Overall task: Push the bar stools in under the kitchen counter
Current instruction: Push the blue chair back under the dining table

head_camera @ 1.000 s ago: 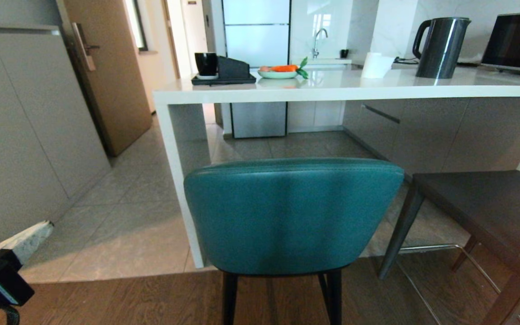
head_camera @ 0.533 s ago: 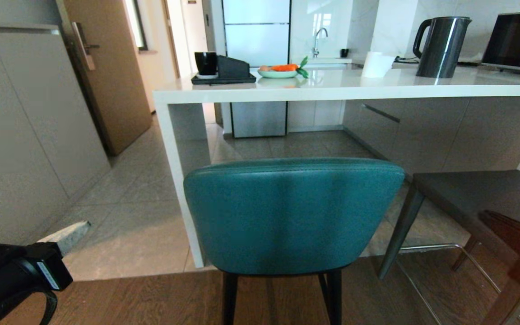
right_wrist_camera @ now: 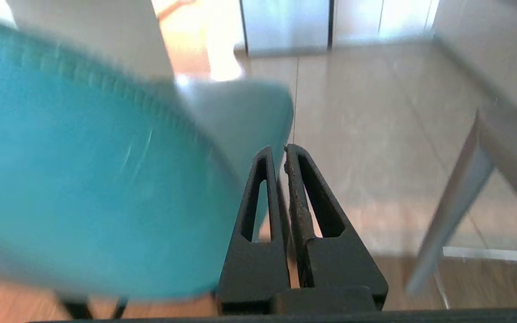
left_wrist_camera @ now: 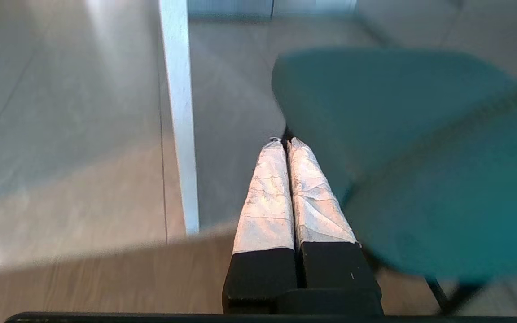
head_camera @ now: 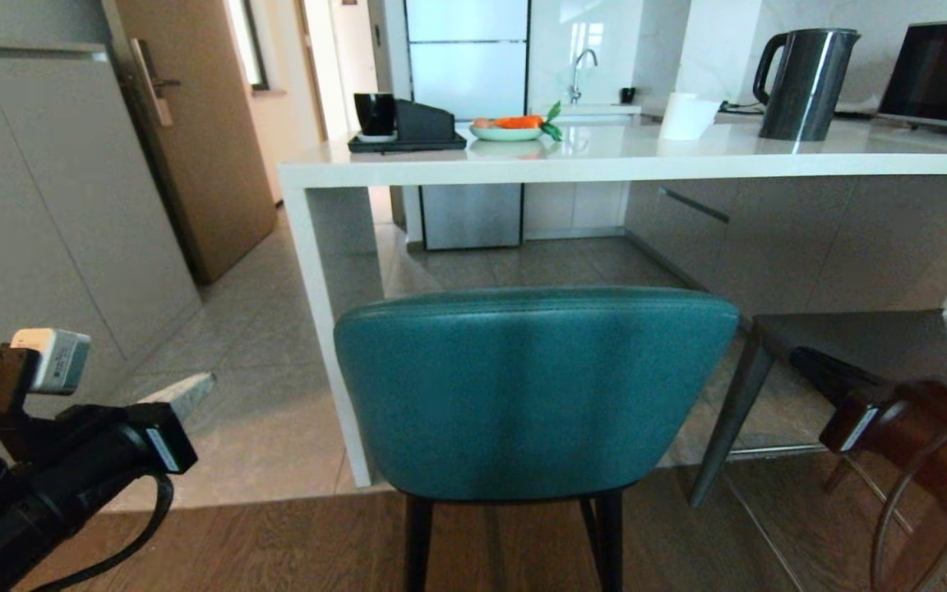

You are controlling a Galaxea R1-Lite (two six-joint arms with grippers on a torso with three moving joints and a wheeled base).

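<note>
At the lower left of the head view the left claw (head_camera: 194, 385) reaches in, its two taped fingers (left_wrist_camera: 269, 197) pressed together with nothing between them, hanging over the grey floor tiles (head_camera: 227, 411) short of the teal stool. Above it, along the left edge, run pale cabinet fronts (head_camera: 38, 238) and a brown door (head_camera: 202, 140).

The teal bar stool (head_camera: 535, 390) fills the lower middle of the frame, its rounded back facing the camera and its thin black legs (head_camera: 418, 543) standing on the brown wood floor (head_camera: 293, 543). It stands in front of the white tabletop (head_camera: 630, 168), beside the white slab side panel (head_camera: 330, 329), not pushed under.

On the tabletop sit a black tray with a dark mug (head_camera: 376, 115), a plate of orange fruit (head_camera: 506, 129), a white paper roll (head_camera: 685, 117) and a dark kettle (head_camera: 806, 82).

At the middle right the dark grey bar stool (head_camera: 868, 345) stands beside the teal one, its seat partly under the tabletop edge.

At the lower right the right claw (head_camera: 802, 358) hangs over that grey seat; in the right wrist view its black fingers (right_wrist_camera: 258, 197) lie nearly together, holding nothing, just beside the teal back.
</note>
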